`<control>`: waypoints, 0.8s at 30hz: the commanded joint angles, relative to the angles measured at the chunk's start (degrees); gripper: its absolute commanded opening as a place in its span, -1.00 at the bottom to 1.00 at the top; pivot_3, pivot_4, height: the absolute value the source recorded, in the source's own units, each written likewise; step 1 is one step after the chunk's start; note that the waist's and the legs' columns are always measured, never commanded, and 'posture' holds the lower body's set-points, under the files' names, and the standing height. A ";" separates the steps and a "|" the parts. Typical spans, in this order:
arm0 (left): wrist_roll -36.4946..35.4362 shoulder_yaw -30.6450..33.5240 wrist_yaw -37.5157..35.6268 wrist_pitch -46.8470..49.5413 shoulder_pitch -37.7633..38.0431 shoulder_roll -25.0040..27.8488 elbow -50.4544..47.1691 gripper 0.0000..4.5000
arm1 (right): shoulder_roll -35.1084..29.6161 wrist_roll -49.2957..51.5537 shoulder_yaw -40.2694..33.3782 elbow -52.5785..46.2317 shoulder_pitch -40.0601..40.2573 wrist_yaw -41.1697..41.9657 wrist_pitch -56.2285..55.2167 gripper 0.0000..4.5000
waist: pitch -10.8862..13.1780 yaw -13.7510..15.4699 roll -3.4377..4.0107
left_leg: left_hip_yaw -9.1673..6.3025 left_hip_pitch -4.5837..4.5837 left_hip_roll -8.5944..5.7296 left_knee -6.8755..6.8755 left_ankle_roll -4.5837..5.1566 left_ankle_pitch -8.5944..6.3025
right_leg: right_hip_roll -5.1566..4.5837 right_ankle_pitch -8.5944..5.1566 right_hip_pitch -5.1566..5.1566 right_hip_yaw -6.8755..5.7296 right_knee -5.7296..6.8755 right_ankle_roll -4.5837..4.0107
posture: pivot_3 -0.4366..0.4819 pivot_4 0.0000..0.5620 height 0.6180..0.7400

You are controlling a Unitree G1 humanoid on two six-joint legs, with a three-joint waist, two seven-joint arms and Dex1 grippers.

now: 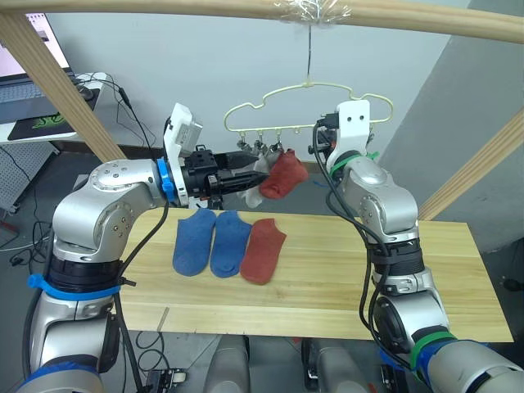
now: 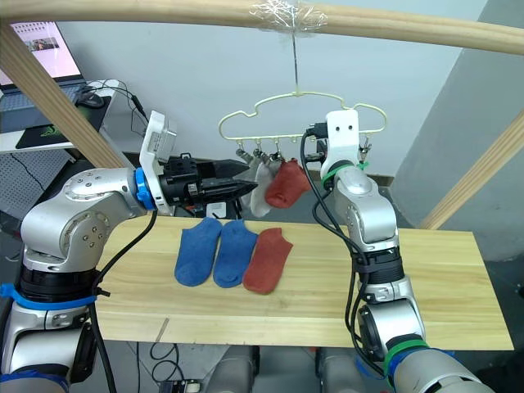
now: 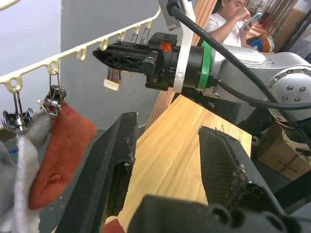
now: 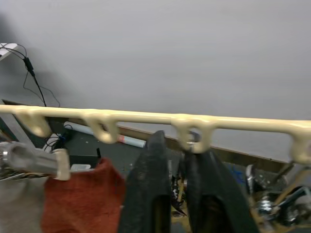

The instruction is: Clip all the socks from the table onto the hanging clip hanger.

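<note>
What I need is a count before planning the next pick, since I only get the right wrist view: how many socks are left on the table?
Observer: Three. Two blue socks and one rust-red sock lie side by side on the table.
Operator: Is the left gripper carrying one up?
Observer: No. The left gripper is open with nothing between its fingers, raised beside the hung grey sock.
Operator: Which way is it pointing?
Observer: Across towards the robot's right, at the socks hanging from the clip hanger.
</note>
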 commanded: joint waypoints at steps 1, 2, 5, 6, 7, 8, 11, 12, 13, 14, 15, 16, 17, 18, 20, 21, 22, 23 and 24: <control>1.04 0.14 1.63 0.25 0.26 0.46 -1.79 0.02 | -0.25 -0.33 -1.11 -1.17 -1.42 -0.30 -0.94 -0.99 | 0.00 0.00 0.00 | 0.00 0.00 0.00 0.00 0.00 0.00 | 0.00 0.00 0.00 0.00 0.00 0.00 | 0.38 -0.30 1.00; 1.56 -0.39 2.21 0.77 0.43 0.56 -1.94 0.02 | -0.25 -0.35 -1.20 -1.15 -1.47 -0.33 -0.95 -0.99 | 0.00 0.00 0.00 | 0.00 0.00 0.00 0.00 0.00 0.00 | 0.00 0.00 0.00 0.00 0.00 0.00 | 0.38 -0.30 1.00; 3.31 -2.37 4.06 2.42 1.30 0.63 -2.45 0.02 | -0.09 -0.29 -1.55 -1.30 -1.64 -0.45 -0.75 -0.99 | 0.00 0.01 0.00 | 0.00 0.00 0.00 0.00 0.00 0.00 | 0.00 0.00 0.00 0.00 0.00 0.00 | 0.37 -0.30 1.00; 3.69 -2.83 4.34 2.77 1.46 0.59 -2.39 0.02 | -0.02 -0.28 -1.65 -1.21 -1.76 -0.45 -0.73 -0.99 | 0.00 0.00 0.00 | 0.00 0.00 -0.01 0.00 0.00 0.00 | 0.00 0.00 0.00 0.01 0.00 0.00 | 0.36 -0.30 1.00; 4.07 -3.36 4.45 2.68 1.89 0.33 -2.36 0.02 | 0.04 -0.24 -1.76 -1.24 -1.85 -0.45 -0.60 -0.99 | 0.00 0.00 0.00 | 0.01 0.00 0.00 0.00 0.00 0.00 | 0.00 0.00 0.00 0.01 0.00 0.00 | 0.36 -0.30 1.00; 4.55 -3.75 5.05 2.75 2.23 -0.11 -2.11 0.09 | 0.08 -0.24 -1.83 -1.31 -1.91 -0.42 -0.47 -1.00 | 0.00 -0.01 0.00 | 0.01 0.00 0.00 0.00 0.00 0.00 | 0.00 0.00 0.00 0.01 0.00 0.00 | 0.36 -0.30 1.00; 6.23 -5.03 6.28 1.99 3.84 -1.19 -1.08 0.41 | 0.22 -0.14 -1.95 -1.41 -2.14 -0.22 -0.28 -1.00 | 0.00 0.00 0.00 | 0.01 0.00 0.00 -0.01 0.00 0.00 | 0.00 0.00 -0.02 0.01 0.00 0.00 | 0.36 -0.30 1.00; 7.04 -5.62 6.46 1.38 4.45 -1.46 -0.73 0.53 | 0.23 -0.09 -1.95 -1.50 -2.21 -0.09 -0.20 -1.00 | 0.00 -0.01 0.00 | 0.01 -0.01 0.00 -0.01 0.00 0.00 | 0.00 0.00 -0.02 0.01 -0.01 0.00 | 0.36 -0.30 1.00; 8.22 -6.30 6.83 0.40 4.98 -1.87 -0.04 0.68 | 0.24 -0.05 -1.93 -1.50 -2.36 0.02 -0.14 -1.00 | 0.00 -0.01 0.00 | 0.01 0.00 0.00 -0.01 0.00 0.00 | 0.00 0.00 -0.02 0.02 0.00 0.00 | 0.36 -0.30 1.00; 9.38 -6.95 7.24 -0.57 5.42 -2.31 0.73 0.82 | 0.26 -0.02 -1.93 -1.55 -2.48 0.08 -0.05 -1.00 | 0.00 0.01 0.00 | 0.01 0.00 0.00 -0.02 0.00 0.00 | 0.00 0.00 -0.02 0.02 0.00 0.00 | 0.36 -0.30 1.00; 10.53 -7.58 7.71 -1.46 5.74 -2.80 1.68 0.95 | 0.28 -0.01 -1.95 -1.48 -2.66 0.13 -0.02 -1.00 | 0.00 0.01 0.00 | 0.01 0.00 0.00 -0.02 0.00 0.00 | 0.00 0.00 -0.03 0.02 0.00 0.00 | 0.36 -0.31 1.00; 12.41 -8.46 8.85 -2.61 5.96 -3.42 3.08 0.99 | 0.31 0.03 -1.95 -1.52 -2.81 0.21 0.03 -1.00 | 0.00 0.01 0.00 | 0.02 0.00 0.00 -0.02 0.00 0.00 | 0.00 0.00 -0.03 0.02 0.00 0.00 | 0.36 -0.31 1.00; 14.15 -9.20 9.95 -3.74 6.09 -4.16 4.56 0.99 | 0.33 0.06 -1.94 -1.62 -2.91 0.27 0.13 -1.00 | 0.00 0.01 0.00 | 0.02 0.00 0.00 -0.01 0.00 0.00 | 0.00 0.00 -0.03 0.02 0.00 0.00 | 0.36 -0.31 1.00; 15.18 -10.06 10.12 -4.10 6.04 -4.71 6.09 0.99 | 0.36 0.09 -1.94 -1.59 -3.07 0.33 0.15 -1.00 | 0.00 0.02 0.00 | 0.02 0.00 0.00 -0.01 0.00 0.00 | 0.00 0.00 -0.03 0.02 0.00 0.00 | 0.35 -0.31 1.00; 17.56 -11.81 9.71 -8.37 6.35 -6.75 10.31 0.99 | 0.45 0.17 -1.88 -1.64 -3.41 0.56 0.23 -1.00 | 0.00 0.01 0.00 | 0.03 -0.01 0.00 -0.01 0.00 0.00 | 0.00 0.00 -0.05 0.03 0.01 0.00 | 0.35 -0.31 1.00; 19.03 -12.95 9.29 -10.92 6.41 -7.72 12.64 0.99 | 0.47 0.20 -1.84 -1.67 -3.58 0.67 0.27 -1.00 | 0.00 0.01 0.00 | 0.04 -0.01 -0.01 -0.02 0.00 0.00 | 0.00 0.00 -0.06 0.04 0.00 0.00 | 0.35 -0.31 1.00; 20.22 -13.61 8.95 -12.87 6.42 -8.44 14.31 0.99 | 0.49 0.21 -1.82 -1.69 -3.68 0.74 0.30 -1.00 | 0.00 0.00 0.00 | 0.05 -0.02 0.00 -0.03 0.00 0.00 | 0.00 0.00 -0.07 0.04 0.00 0.00 | 0.35 -0.31 1.00; 21.57 -14.31 9.03 -14.33 6.09 -9.35 16.75 0.99 | 0.51 0.21 -1.79 -1.61 -3.89 0.81 0.32 -1.00 | 0.00 -0.01 0.00 | 0.06 -0.03 0.00 -0.04 0.00 0.00 | 0.00 0.00 -0.09 0.04 0.00 -0.01 | 0.33 -0.31 1.00; 23.27 -15.36 9.00 -16.39 5.62 -10.23 19.73 0.99 | 0.52 0.26 -1.76 -1.69 -4.06 0.90 0.42 -1.00 | 0.00 -0.02 0.00 | 0.07 -0.03 0.00 -0.05 0.00 0.00 | 0.00 0.00 -0.10 0.04 0.00 -0.01 | 0.33 -0.31 1.00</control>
